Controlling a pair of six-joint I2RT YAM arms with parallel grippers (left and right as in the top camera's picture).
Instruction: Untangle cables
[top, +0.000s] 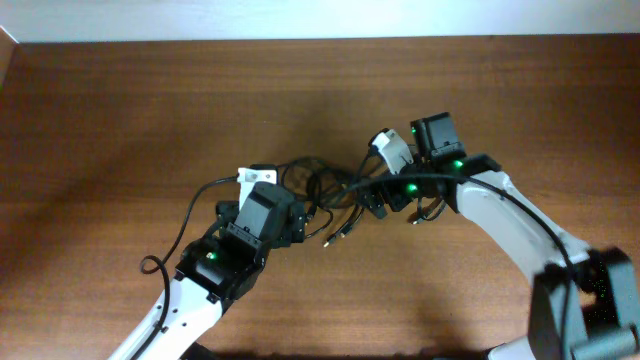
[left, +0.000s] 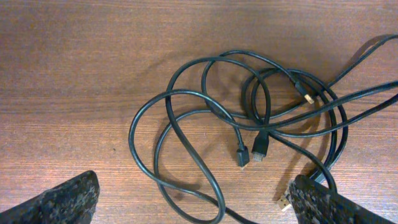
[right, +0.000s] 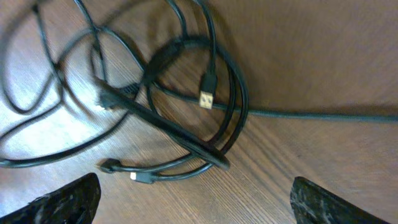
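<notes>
Limp, light cables (left: 259, 148) lie tangled on the tabletop (top: 120, 110), the left end effector (left: 196, 194) and right end effector (right: 196, 194) above them, both spread apart and empty; grip behind the stiffer, seemingly USB plug (right: 207, 93).

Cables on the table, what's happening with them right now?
Both arms are over a knot of thin black cables lying on the wooden table. The left hand and right hand are each open above the loops, holding nothing. The cables are overlapped and tangled, with several plug ends lying loose, so the untangling is not yet done.
</notes>
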